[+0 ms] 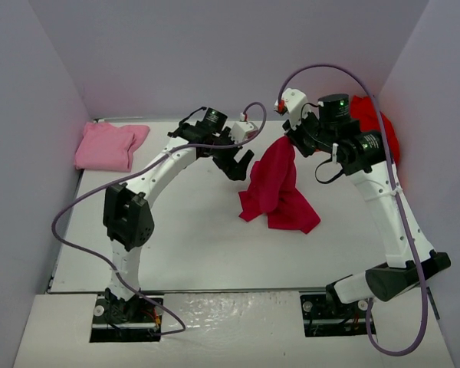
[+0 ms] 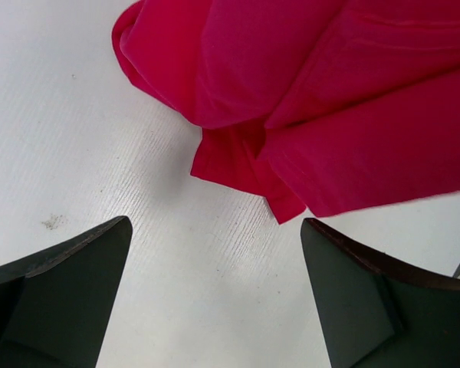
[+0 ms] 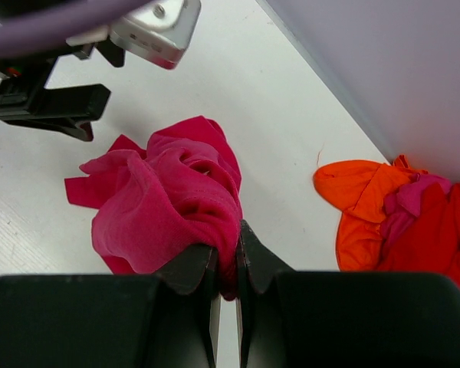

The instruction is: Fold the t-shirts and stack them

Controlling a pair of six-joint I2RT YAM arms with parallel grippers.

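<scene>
My right gripper is shut on the crimson-magenta t-shirt and holds its top lifted; the shirt hangs down and its lower part rests bunched on the table. In the right wrist view the cloth is pinched between the fingers. My left gripper is open and empty, just left of the hanging shirt; in the left wrist view the shirt's hem lies just beyond the fingertips. A folded light pink t-shirt lies at the far left. Red and orange t-shirts are heaped at the far right.
Lavender-grey walls enclose the table on the left, back and right. The right arm's purple cable loops above the lifted shirt. The left gripper also shows in the right wrist view.
</scene>
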